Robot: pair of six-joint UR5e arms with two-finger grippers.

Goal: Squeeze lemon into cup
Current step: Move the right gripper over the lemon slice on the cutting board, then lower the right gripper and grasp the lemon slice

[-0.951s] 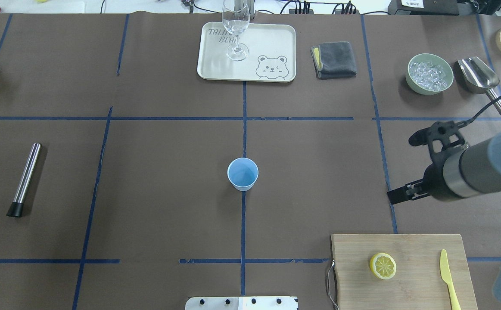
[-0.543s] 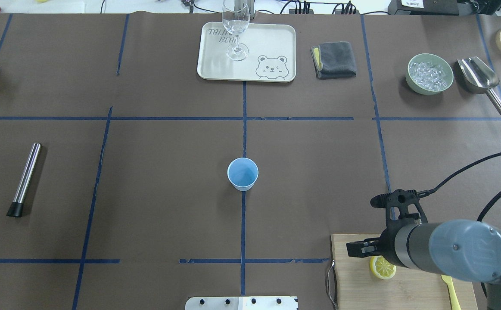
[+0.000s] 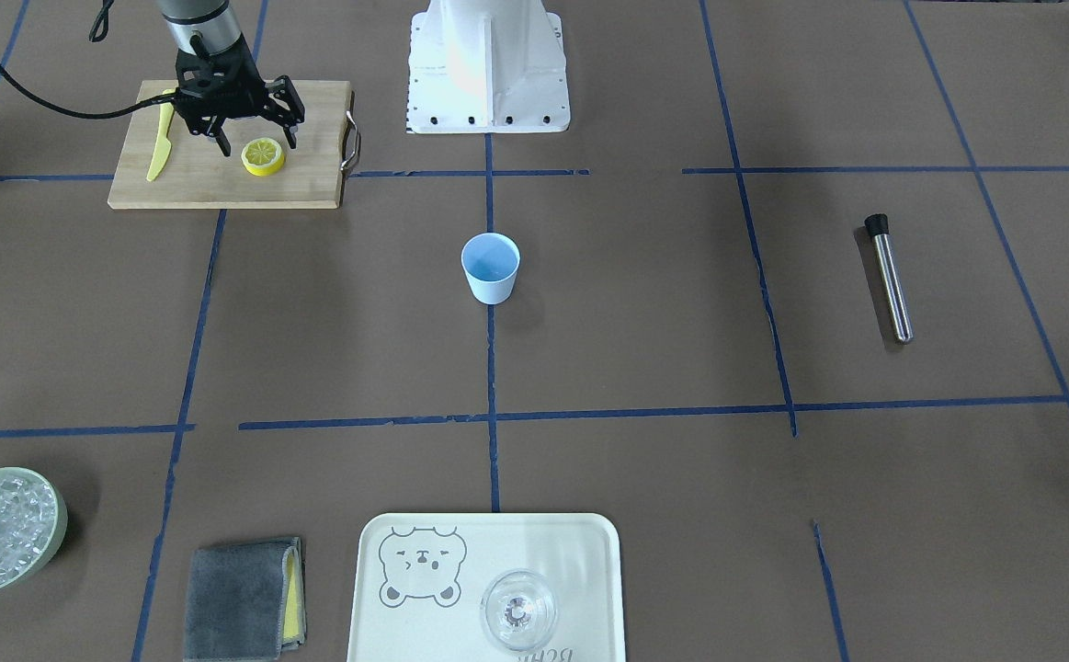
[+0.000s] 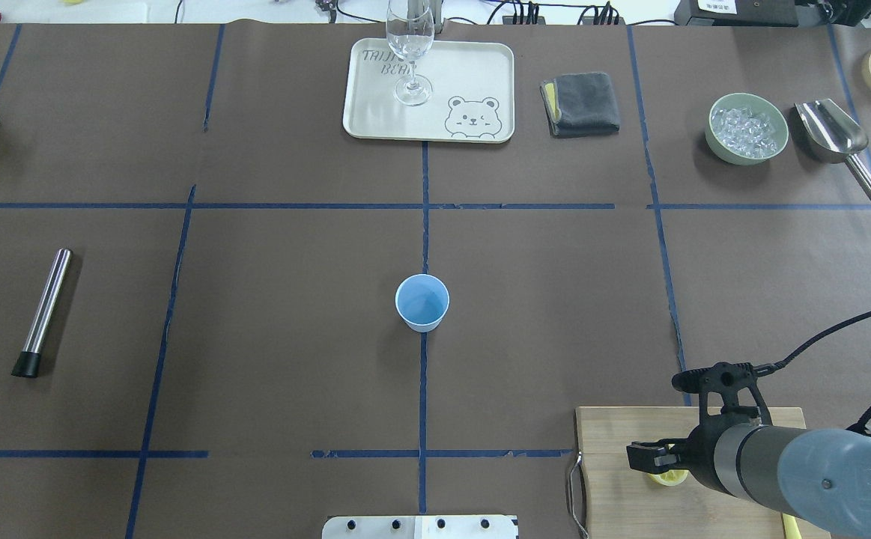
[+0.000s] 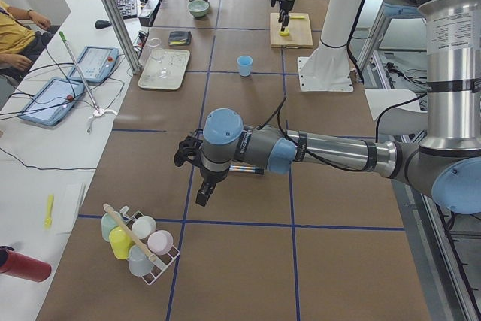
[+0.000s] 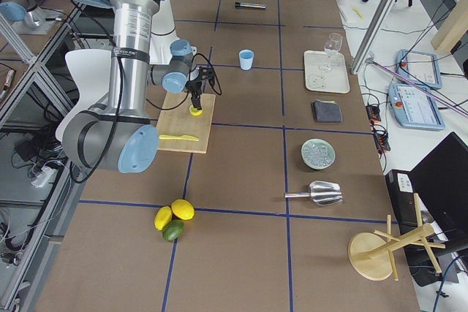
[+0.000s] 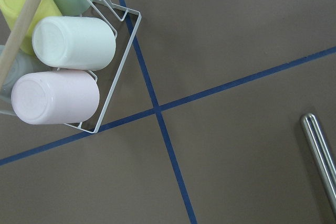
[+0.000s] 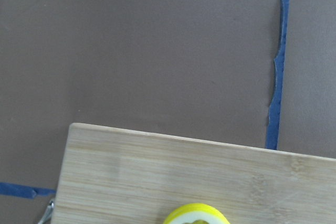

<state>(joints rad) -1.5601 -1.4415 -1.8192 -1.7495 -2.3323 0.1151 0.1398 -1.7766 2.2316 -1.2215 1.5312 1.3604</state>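
The lemon (image 3: 263,156) lies cut face up on the wooden cutting board (image 3: 221,190). It is mostly hidden under the arm in the overhead view (image 4: 667,477) and peeks in at the bottom of the right wrist view (image 8: 195,214). My right gripper (image 3: 256,140) is open and hangs just above the lemon, with a finger on either side of it. The light-blue cup (image 3: 490,267) stands upright at the table's middle (image 4: 422,302), far from both grippers. My left gripper (image 5: 203,195) hovers over the table's left end; I cannot tell whether it is open or shut.
A yellow knife (image 3: 159,142) lies on the board beside the gripper. A steel muddler (image 4: 44,311) lies at the left. A cup rack (image 7: 68,51) stands to one side of the left wrist. At the far edge are a tray (image 4: 480,75) with a glass (image 4: 410,45), a cloth (image 4: 581,103), an ice bowl (image 4: 747,127) and a scoop (image 4: 836,138).
My right arm swung from the right-middle of the table toward the near edge and came over the cutting board, covering most of the lemon in the overhead view. The cup has not moved.
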